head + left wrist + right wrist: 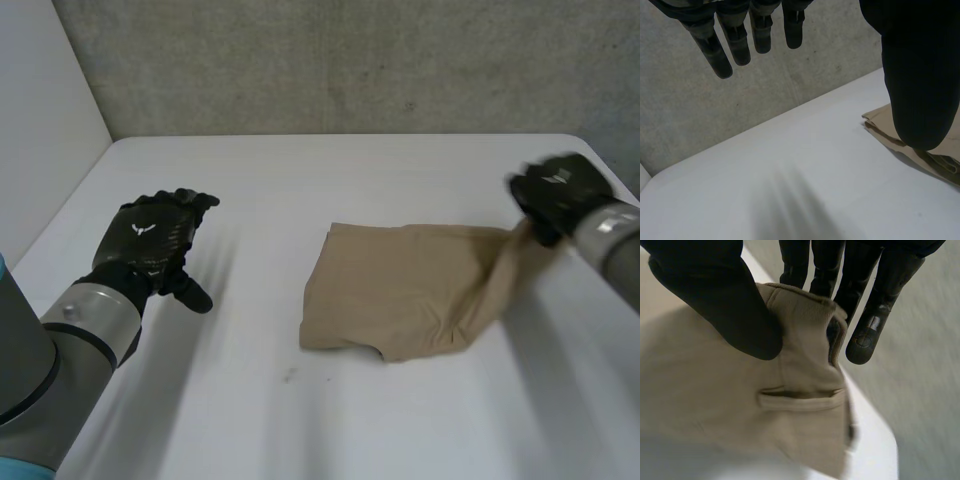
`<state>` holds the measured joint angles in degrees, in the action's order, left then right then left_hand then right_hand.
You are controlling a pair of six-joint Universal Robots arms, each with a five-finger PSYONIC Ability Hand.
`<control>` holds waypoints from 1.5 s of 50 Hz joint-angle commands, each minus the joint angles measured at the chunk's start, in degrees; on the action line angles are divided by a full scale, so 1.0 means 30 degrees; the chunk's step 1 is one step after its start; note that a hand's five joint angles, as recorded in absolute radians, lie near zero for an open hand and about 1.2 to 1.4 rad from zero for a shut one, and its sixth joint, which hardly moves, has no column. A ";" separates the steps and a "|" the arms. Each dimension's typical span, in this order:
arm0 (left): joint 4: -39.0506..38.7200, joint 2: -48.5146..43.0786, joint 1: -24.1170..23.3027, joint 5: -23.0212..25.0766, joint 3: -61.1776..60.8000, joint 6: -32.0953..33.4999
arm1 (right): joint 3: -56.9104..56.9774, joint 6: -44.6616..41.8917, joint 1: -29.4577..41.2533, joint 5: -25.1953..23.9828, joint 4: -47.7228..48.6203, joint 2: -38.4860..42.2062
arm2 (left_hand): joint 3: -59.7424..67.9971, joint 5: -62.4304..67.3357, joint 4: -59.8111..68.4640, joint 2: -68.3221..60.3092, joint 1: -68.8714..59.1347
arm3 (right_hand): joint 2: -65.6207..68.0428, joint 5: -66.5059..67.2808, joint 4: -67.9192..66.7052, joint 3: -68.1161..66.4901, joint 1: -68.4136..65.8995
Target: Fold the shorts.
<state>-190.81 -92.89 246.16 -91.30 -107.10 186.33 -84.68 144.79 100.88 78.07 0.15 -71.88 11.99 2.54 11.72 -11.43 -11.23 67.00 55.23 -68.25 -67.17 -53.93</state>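
Tan shorts (pixel 400 290) lie mostly flat on the white table (pixel 300 180), right of centre. Their right end is lifted off the table by my right hand (pixel 556 192), which pinches the waistband corner (pixel 805 310) between thumb (pixel 735 300) and fingers (pixel 875 315); a back pocket slit (pixel 800 394) shows below the grip. My left hand (pixel 155 238) hovers over the table's left side, well apart from the shorts, fingers (pixel 740 40) straight and holding nothing. Past its thumb (pixel 920 75), the left edge of the shorts (pixel 890 132) shows.
A grey concrete wall (pixel 350 60) stands behind the table's far edge, and a white panel (pixel 40 130) closes the left side. The table's right edge runs just beyond my right hand.
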 commanded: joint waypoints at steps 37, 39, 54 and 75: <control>0.2485 -1.0745 -0.5179 -0.0154 1.2956 -0.0175 | 0.4523 1.0423 0.4928 -0.1127 -0.2270 0.4413 | 0.0138 -0.0046 0.0226 -0.0326 -0.0390 | -1.9000 -1.8409 1.9415 1.9058 1.4644; 0.2987 -1.1865 -0.5208 -0.0154 1.3783 -0.0205 | 0.4670 1.0098 0.4898 -0.0890 -0.2449 0.4738 | 0.0082 -0.0102 0.0170 -0.0270 -0.0334 | -1.9000 -1.8409 1.9415 1.9058 1.4644; 0.4483 -1.5092 -0.4301 -0.1355 1.4373 0.0117 | 0.4643 0.6698 0.4078 0.1427 -0.2890 0.7319 | 0.0362 0.0178 0.0450 -0.0549 -0.0613 | -1.9000 -1.8409 1.9415 1.9058 1.4644; 0.6065 -0.8362 -0.4418 -0.1355 1.3729 0.0440 | 0.4555 0.7045 0.4078 0.2332 -0.0784 0.0878 | -0.0311 -0.0495 -0.0223 0.0124 0.0059 | -1.9000 -1.8409 1.9415 1.9058 1.4644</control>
<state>-173.82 -129.25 232.51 -95.04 -64.85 188.40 -70.34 161.77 113.68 83.08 -7.07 -59.79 11.99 2.53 11.72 -11.43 -11.24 12.82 3.68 -13.23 -12.20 -8.81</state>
